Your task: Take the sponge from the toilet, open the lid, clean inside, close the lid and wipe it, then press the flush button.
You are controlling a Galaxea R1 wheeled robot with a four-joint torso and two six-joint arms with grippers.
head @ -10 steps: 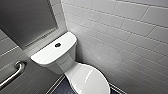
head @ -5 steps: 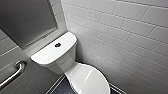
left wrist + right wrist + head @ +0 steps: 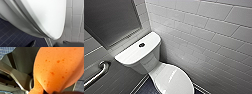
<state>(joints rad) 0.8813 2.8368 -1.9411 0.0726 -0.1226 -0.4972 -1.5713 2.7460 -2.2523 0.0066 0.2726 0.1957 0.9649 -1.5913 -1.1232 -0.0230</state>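
Head view: the toilet (image 3: 149, 59) sits in the corner, cistern against the left wall, white brick-tiled wall (image 3: 214, 37) running along its far side. The lid (image 3: 174, 80) is down flat on the bowl, glossy, nothing lying on it. Dark round flush button (image 3: 141, 45) sits mid-top of the cistern, nothing else on that top. Grey framed panel (image 3: 109, 20) on the wall above the cistern, metal grab bar (image 3: 97, 74) lower left on the same wall. Dark blue tiled floor (image 3: 145, 87) shows beside the bowl. Left wrist view: camera is close over the lid's front edge, the lid's white top curving to a rounded tip, seat rim and bowl wall stacked tight under it, blue floor tiles below and white wall tiles just past the tip. Left gripper (image 3: 45, 44) is only dark bits at the frame edge, apart from the lid; it's spread wide open. Right wrist view: the sponge (image 3: 56, 68) is right up against the camera, orange with darker pores, bulging wide at one end and squeezed narrow where the right gripper (image 3: 50, 92) clamps it. Grey arm hardware sits behind the sponge, grid floor tiles at the corners. Sponge is touching neither the lid nor the cistern.
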